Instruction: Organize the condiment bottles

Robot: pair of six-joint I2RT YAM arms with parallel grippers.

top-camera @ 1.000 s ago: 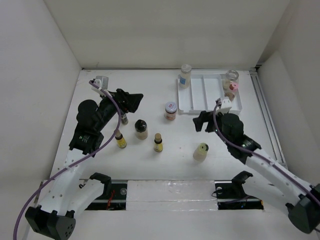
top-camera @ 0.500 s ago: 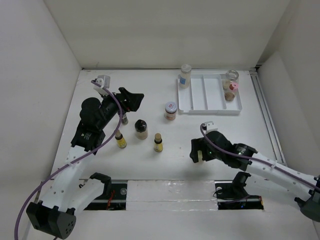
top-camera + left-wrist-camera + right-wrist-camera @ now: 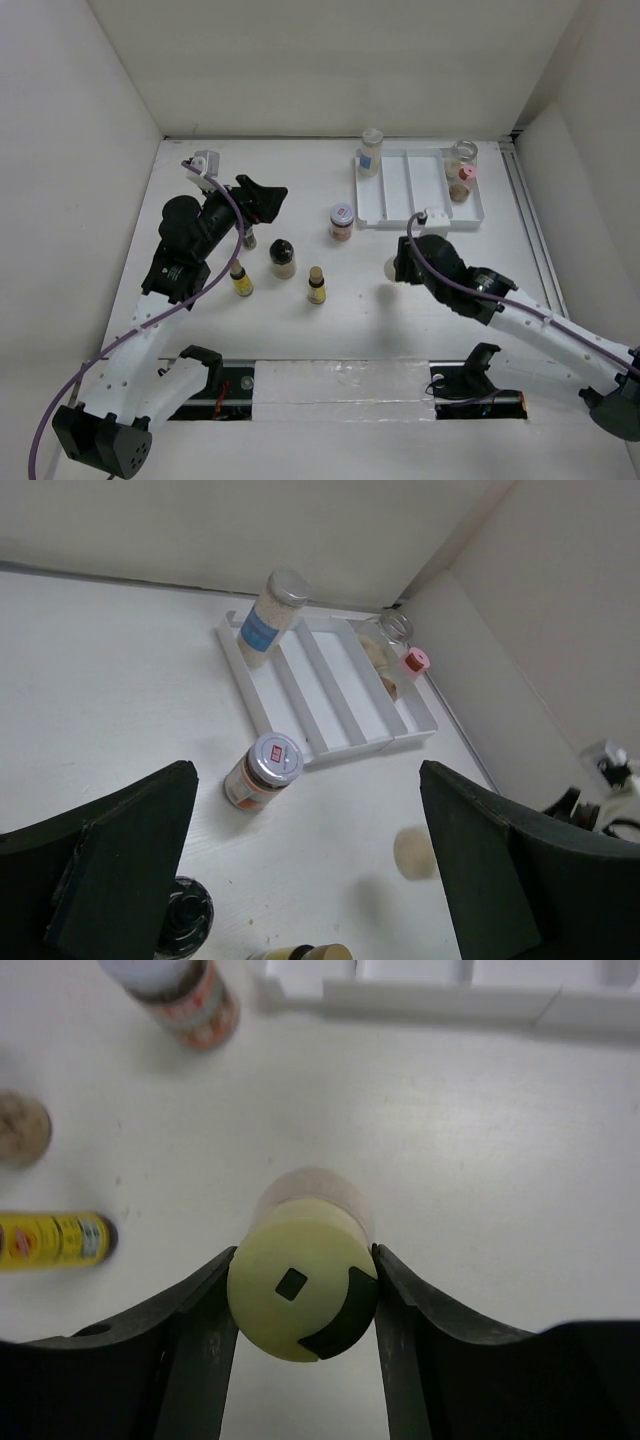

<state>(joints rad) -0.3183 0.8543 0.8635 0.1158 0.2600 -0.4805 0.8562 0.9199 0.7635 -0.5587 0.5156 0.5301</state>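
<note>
Right end effector (image 3: 303, 1280) clenched on a yellow-capped bottle (image 3: 290, 1310), seemingly mid-carry; next comes upright placement in the tray (image 3: 400, 190). Left end effector (image 3: 305, 780) released.

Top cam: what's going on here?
The right gripper is clamped on a cream-capped bottle, just in front of the white tray. The left gripper is open and holds nothing, hanging over the left side of the table. A clear jar and a pink-capped jar stand in the tray's right compartment, and a blue-labelled bottle stands at its back left corner. A red-white capped jar, a dark-capped bottle and two yellow-labelled bottles stand loose outside it.
</note>
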